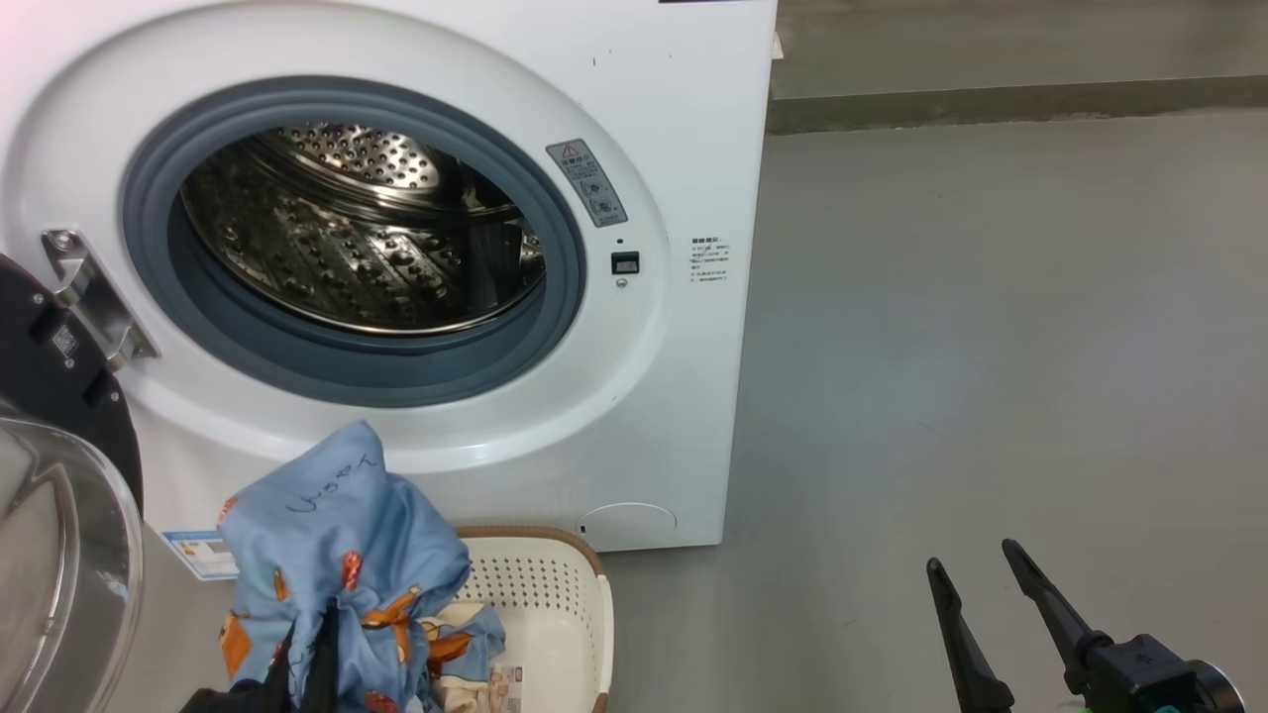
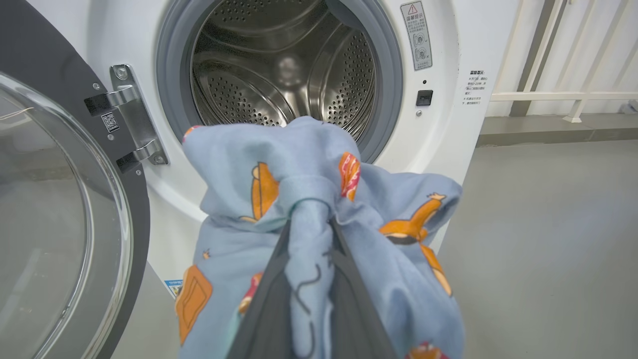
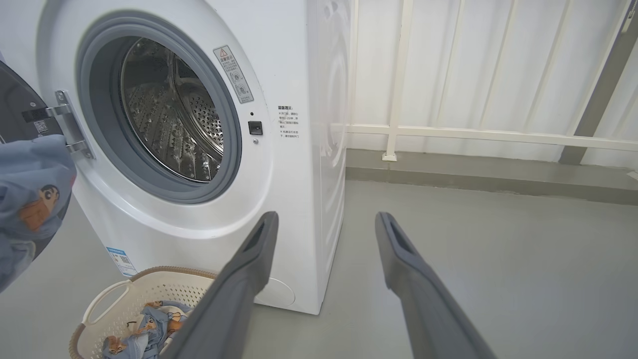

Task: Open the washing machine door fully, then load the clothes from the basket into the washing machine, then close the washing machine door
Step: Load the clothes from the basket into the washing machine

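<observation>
The washing machine [image 1: 634,99] stands with its door [image 1: 59,535] swung open to the left, and its steel drum [image 1: 357,228] holds nothing. My left gripper [image 2: 311,219] is shut on a light-blue piece of the clothes [image 1: 337,535] printed with orange figures. It holds that piece up above the basket [image 1: 555,594], below and in front of the drum opening [image 2: 284,65]. More of the clothes [image 3: 144,324] lie in the basket [image 3: 149,294]. My right gripper [image 1: 976,564] hangs open over the floor to the right, holding nothing.
Grey floor [image 1: 991,347] stretches to the right of the machine. A low kerb [image 1: 991,99] and a white railing [image 3: 473,132] run along the back. The open door's glass bowl [image 2: 55,224] bulges out at the left.
</observation>
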Motion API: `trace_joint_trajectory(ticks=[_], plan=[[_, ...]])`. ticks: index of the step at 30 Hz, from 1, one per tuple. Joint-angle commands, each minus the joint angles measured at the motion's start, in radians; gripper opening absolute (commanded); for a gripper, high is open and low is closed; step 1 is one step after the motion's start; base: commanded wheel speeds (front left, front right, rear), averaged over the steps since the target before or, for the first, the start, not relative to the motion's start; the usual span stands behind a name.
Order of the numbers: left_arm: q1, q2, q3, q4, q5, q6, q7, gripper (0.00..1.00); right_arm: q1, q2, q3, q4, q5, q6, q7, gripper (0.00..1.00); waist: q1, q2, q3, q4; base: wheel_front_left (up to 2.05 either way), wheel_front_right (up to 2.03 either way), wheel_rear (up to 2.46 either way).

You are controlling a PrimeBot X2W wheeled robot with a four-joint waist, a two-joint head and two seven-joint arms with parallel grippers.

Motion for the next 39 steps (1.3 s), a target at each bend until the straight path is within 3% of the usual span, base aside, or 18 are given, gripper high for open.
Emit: trace_joint_trajectory(ticks=[1, 24, 39], plan=[[-0.022, 0.018, 0.033, -0.031, -0.002, 0.007, 0.002, 0.00, -0.020, -0.005, 0.024, -0.030, -0.001, 0.002, 0.002, 1.00, 0.0000, 0.0000, 0.000, 0.000, 0.00, 0.00, 0.00], [-0.067, -0.001, 0.019, 0.026, -0.033, 0.013, 0.000, 0.00, -0.029, -0.004, 0.035, -0.036, 0.006, 0.002, 0.002, 1.00, 0.0000, 0.0000, 0.039, -0.001, 0.00, 0.00, 0.00], [-0.345, -0.023, 0.028, 0.187, -0.071, -0.020, 0.026, 0.00, -0.120, -0.005, 0.050, -0.051, 0.006, 0.002, -0.014, 1.00, 0.0000, 0.0000, 0.232, -0.037, 0.00, 0.00, 0.00]])
